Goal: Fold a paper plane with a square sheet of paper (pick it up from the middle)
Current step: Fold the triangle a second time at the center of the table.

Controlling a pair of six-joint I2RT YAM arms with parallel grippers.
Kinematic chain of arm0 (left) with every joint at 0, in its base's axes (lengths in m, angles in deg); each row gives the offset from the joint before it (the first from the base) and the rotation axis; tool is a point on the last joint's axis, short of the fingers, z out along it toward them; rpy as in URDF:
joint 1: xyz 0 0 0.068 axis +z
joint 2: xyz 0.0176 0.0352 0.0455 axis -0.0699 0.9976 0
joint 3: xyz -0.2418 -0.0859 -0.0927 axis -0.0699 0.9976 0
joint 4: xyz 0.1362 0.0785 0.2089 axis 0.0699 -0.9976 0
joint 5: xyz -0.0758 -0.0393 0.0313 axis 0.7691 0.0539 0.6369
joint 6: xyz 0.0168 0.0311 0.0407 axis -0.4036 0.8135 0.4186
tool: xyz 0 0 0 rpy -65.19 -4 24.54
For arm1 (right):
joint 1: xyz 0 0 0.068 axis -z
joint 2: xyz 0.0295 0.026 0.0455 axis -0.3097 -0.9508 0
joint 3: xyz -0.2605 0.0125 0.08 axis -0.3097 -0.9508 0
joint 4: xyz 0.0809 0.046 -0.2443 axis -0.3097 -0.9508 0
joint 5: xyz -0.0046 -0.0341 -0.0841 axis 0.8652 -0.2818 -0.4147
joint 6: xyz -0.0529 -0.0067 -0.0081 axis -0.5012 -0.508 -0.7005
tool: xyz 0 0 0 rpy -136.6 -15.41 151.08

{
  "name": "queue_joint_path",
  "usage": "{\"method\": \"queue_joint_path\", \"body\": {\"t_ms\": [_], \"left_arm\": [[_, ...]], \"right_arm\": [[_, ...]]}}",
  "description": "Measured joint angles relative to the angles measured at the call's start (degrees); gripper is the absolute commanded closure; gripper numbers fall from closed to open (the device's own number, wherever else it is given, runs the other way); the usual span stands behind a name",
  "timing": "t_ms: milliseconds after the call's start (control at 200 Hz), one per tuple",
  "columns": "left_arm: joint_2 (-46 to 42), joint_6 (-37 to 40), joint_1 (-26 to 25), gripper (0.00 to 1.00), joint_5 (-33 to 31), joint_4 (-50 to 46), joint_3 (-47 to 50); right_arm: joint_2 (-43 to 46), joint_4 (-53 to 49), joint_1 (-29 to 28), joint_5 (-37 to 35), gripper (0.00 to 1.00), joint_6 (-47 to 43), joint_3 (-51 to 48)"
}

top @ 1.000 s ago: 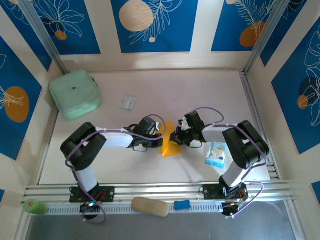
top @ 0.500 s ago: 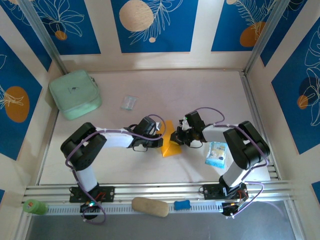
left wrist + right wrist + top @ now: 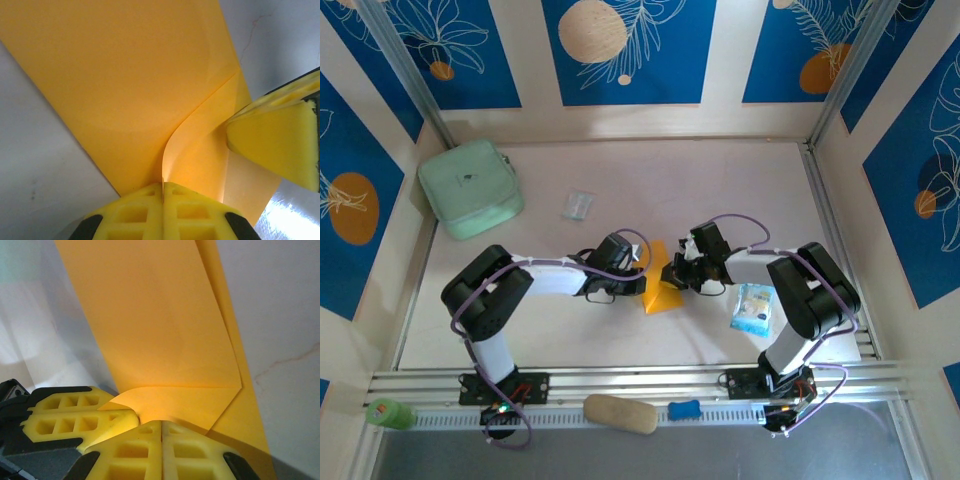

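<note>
The square sheet of paper is orange-yellow and creased into a narrower shape. It lies on the table between my two grippers at mid-table. My left gripper is shut on its left side. In the left wrist view a thin edge of the paper runs down into the seam of the closed yellow jaws of that gripper. My right gripper is shut on the opposite side. There, a folded flap of the sheet curls into the shut jaws of the right gripper. The two grippers nearly touch.
A mint-green pouch sits at the back left, with a small clear wrapper to its right. A blue-and-white packet lies beside the right arm. A tan oval lump and a blue piece rest on the front rail.
</note>
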Motion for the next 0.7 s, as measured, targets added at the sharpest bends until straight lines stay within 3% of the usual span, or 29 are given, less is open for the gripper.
{"method": "queue_joint_path", "body": {"t_ms": [700], "left_arm": [[0.0, 0.0, 0.0, 1.00, 0.0, 0.0, 0.0]], "right_arm": [[2.4, -1.7, 0.0, 0.0, 0.94, 0.0, 0.7]]}}
